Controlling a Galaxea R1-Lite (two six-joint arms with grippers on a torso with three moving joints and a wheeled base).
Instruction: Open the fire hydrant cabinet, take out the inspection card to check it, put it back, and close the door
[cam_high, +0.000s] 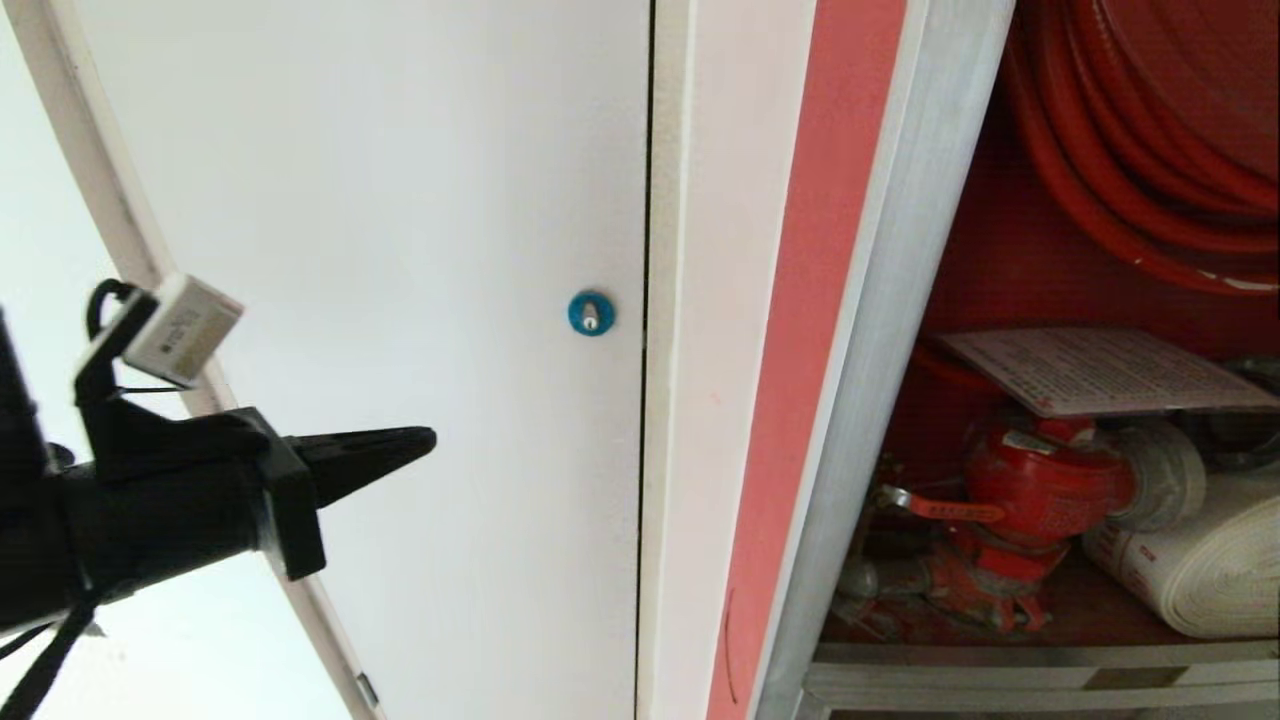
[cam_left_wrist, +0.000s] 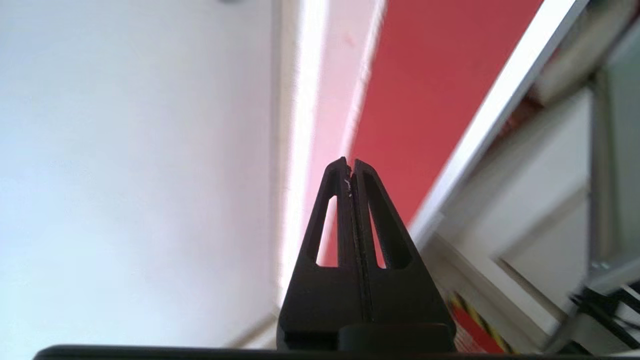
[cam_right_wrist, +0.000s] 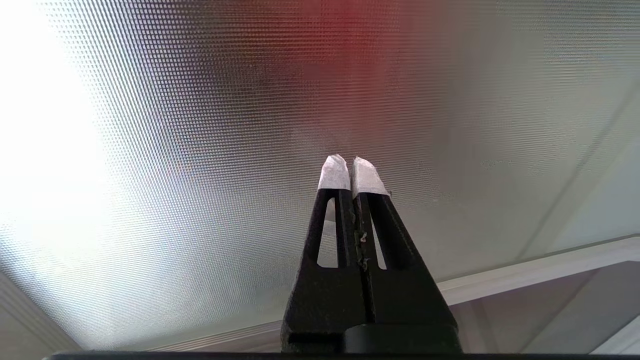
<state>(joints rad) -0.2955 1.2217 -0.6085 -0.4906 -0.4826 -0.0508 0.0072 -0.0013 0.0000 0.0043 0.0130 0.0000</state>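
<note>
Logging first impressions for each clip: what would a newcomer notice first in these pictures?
The open fire hydrant cabinet on the right, red inside, with the hose reel above and the inspection card lying on the red hydrant valve. Next, the black left gripper, fingers shut and empty, reaching in from the left across the plain white panel with its blue round lock. The right gripper appears only in its wrist view, shut, against a dotted pane.

Fire hydrant cabinet (cam_high: 890, 300) standing open, silver-framed, red inside; inspection card (cam_high: 1100, 370) lying flat atop red hydrant valve (cam_high: 1040, 490).
</note>
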